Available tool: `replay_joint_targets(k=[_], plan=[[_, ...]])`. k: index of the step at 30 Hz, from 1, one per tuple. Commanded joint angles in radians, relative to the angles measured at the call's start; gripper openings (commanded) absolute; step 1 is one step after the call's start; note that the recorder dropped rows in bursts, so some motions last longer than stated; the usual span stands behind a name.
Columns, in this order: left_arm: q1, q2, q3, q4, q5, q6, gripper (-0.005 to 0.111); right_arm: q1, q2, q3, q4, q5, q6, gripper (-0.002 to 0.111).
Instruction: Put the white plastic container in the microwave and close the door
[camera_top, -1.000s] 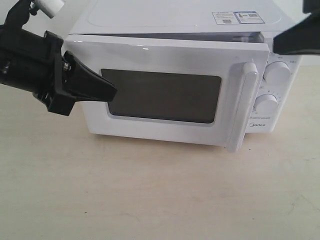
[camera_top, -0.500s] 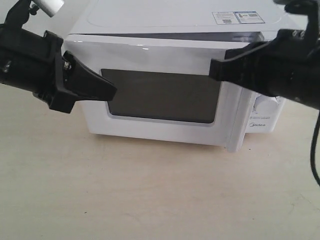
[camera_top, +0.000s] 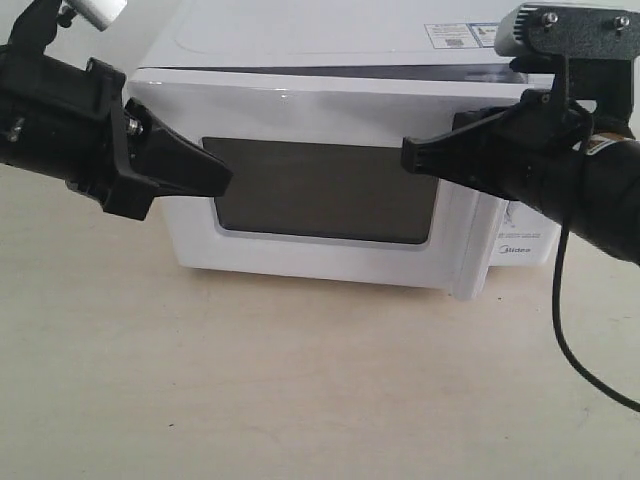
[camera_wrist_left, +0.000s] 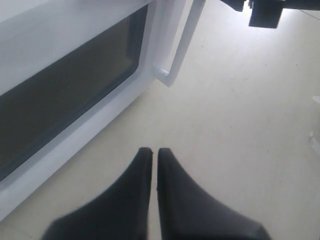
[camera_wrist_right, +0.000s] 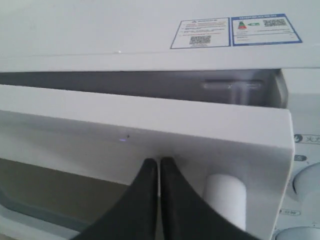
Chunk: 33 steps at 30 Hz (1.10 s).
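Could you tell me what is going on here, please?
Two robot arms are working at a white microwave whose door stands slightly ajar, with a gap along its top edge. The right gripper, shut, points at the door's front close beside the handle, seemingly placed to push it. The left gripper, also shut, hovers by the left edge of the window. No container is in view.

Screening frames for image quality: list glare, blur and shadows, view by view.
Exterior view: sharp, small glint high on the door, soft shadow under the microwave. Left wrist view: left end effector blurred toward its base. Right wrist view: right end effector soft-edged, faint bluish glint on the door.
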<state>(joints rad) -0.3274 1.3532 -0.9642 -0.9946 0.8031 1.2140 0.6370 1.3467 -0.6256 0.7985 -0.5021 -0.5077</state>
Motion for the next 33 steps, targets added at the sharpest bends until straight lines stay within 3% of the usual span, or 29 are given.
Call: replay_joint_targets(k=[1, 24, 29, 33], plan=[[-0.008, -0.001, -0.007, -0.011, -0.007, -0.01, 0.004, 0.001, 0.024, -0.028, 0.005, -0.037, 0.027, 0.0], [-0.008, -0.006, -0.007, -0.011, -0.018, -0.033, 0.004, 0.001, 0.149, -0.154, 0.068, -0.092, -0.004, 0.0], [-0.008, -0.07, -0.007, 0.056, -0.018, -0.091, 0.004, 0.001, -0.035, -0.131, 0.343, 0.021, -0.349, 0.0], [-0.008, -0.12, -0.007, 0.107, -0.008, -0.182, 0.004, 0.001, -0.228, -0.006, 0.432, 0.021, -0.504, 0.0]])
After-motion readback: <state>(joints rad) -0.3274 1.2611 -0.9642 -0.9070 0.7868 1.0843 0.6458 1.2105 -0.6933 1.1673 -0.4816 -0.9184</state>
